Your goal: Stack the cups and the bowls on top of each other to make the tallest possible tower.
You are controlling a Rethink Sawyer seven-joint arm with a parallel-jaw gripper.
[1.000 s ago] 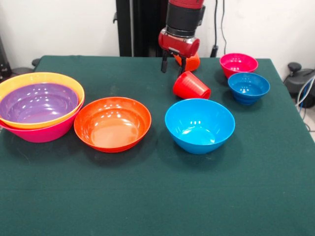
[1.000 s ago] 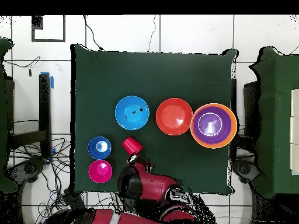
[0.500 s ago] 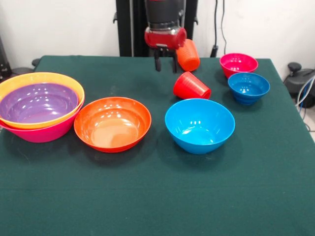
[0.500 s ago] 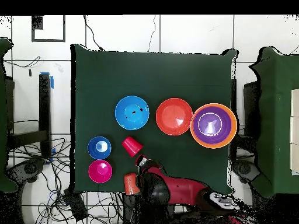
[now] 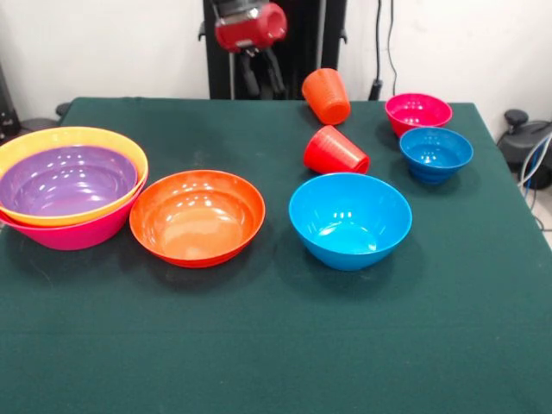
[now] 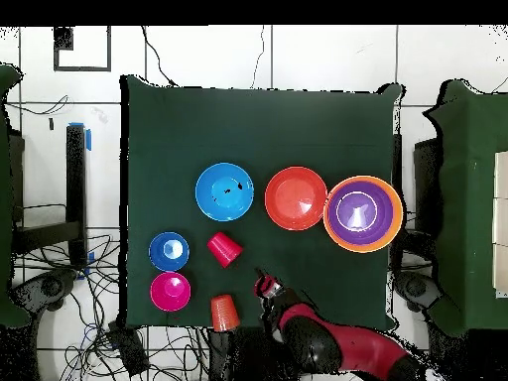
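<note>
Green table [image 5: 259,362] quiet; gripper [image 5: 261,76] swung off along far edge, fingers spread, empty. Orange cup [image 5: 327,96] left lying near far edge, red cup [image 5: 335,152] beside it — neither stacked yet.

Arm [image 6: 342,349]: glossy red shell, rounded, with black sections at the joints. Wrist [image 5: 250,24] ends in a red drum-shaped housing. Gripper [image 5: 261,78]: two thin black fingers [image 5: 250,76] below the red housing, bare and dark. Pedestal [image 5: 226,52]: black upright column behind the table.

A green-clothed table [image 5: 259,345] fronts a white wall [image 5: 103,43] (cables [image 6: 60,288] trail across the floor).
</note>
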